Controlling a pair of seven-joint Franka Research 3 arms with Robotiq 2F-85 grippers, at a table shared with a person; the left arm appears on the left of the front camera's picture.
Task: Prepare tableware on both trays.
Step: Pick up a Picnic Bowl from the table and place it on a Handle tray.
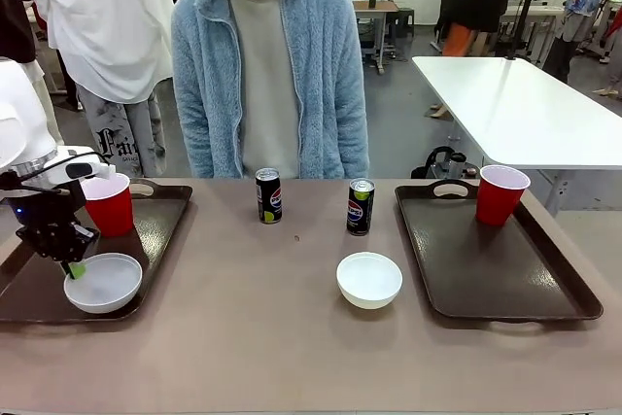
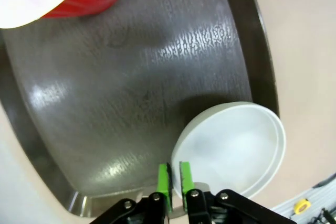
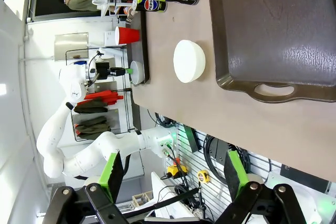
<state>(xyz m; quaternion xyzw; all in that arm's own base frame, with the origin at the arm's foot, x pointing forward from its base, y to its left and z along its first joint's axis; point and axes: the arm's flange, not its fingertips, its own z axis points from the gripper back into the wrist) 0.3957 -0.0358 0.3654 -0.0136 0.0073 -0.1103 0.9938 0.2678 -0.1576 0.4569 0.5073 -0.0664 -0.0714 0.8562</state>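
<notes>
Both slim black cans carry the round red, white and blue Pepsi globe, but the lettering beside it is too small to read. The farther can [image 1: 268, 195] stands right of the left claw [image 1: 74, 265] and beyond it, and the nearer can [image 1: 361, 206] is further right. Gothic black letters beginning "Fai" mark a bystander's grey trousers [image 1: 121, 148], well beyond the claw.

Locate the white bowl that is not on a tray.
In the front view, the white bowl sits on the table right of centre, nearer the robot than the right-hand soda can, left of the right tray.
</notes>
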